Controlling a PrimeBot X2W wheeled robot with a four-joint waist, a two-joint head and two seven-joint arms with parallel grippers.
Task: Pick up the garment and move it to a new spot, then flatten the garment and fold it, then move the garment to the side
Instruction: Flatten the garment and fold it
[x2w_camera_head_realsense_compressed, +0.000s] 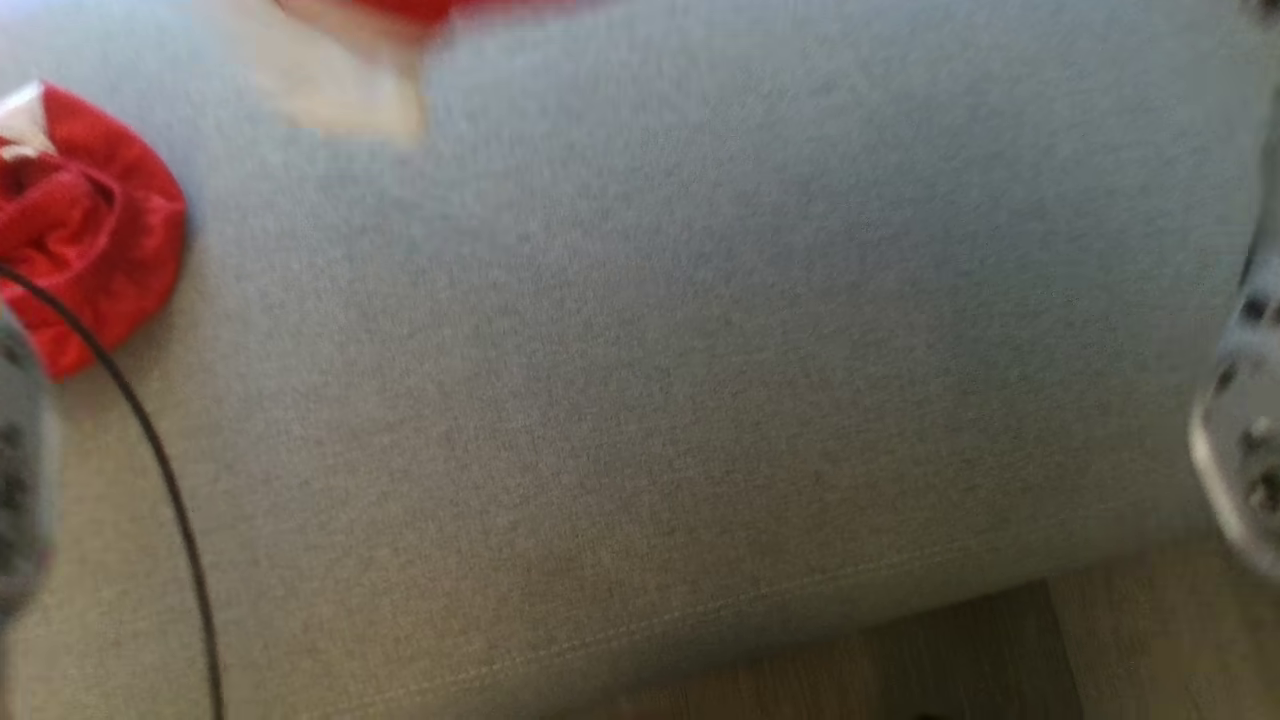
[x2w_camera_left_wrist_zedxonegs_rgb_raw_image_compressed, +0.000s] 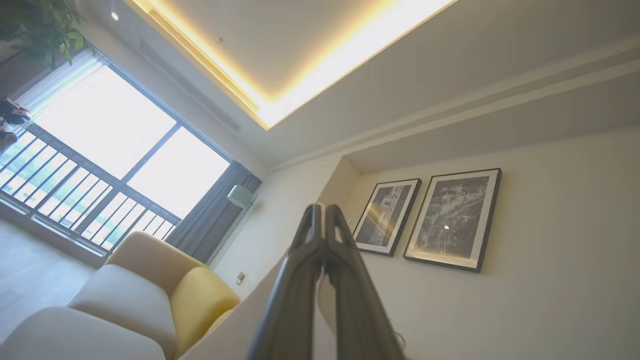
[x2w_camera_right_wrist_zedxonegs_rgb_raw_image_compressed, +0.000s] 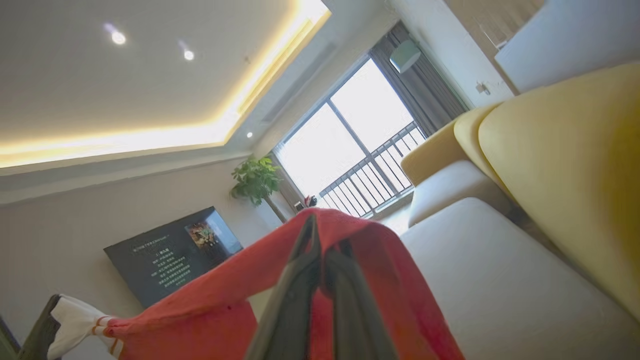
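Observation:
The red garment lies bunched at the left edge of the grey sofa seat, with a white patch at its top. In the right wrist view the red garment drapes over and around my right gripper, which is shut on the cloth; a white part with orange stripes hangs at the lower left. My left gripper is shut with the white part of the cloth between its fingers and points up toward the wall and ceiling. Blurred pale forearms show at the left edge and right edge of the head view.
A black cable curves across the seat's left side. Wooden floor lies past the seat's front edge at the lower right. A blurred pale and red shape sits at the top edge. Yellow cushions back the sofa.

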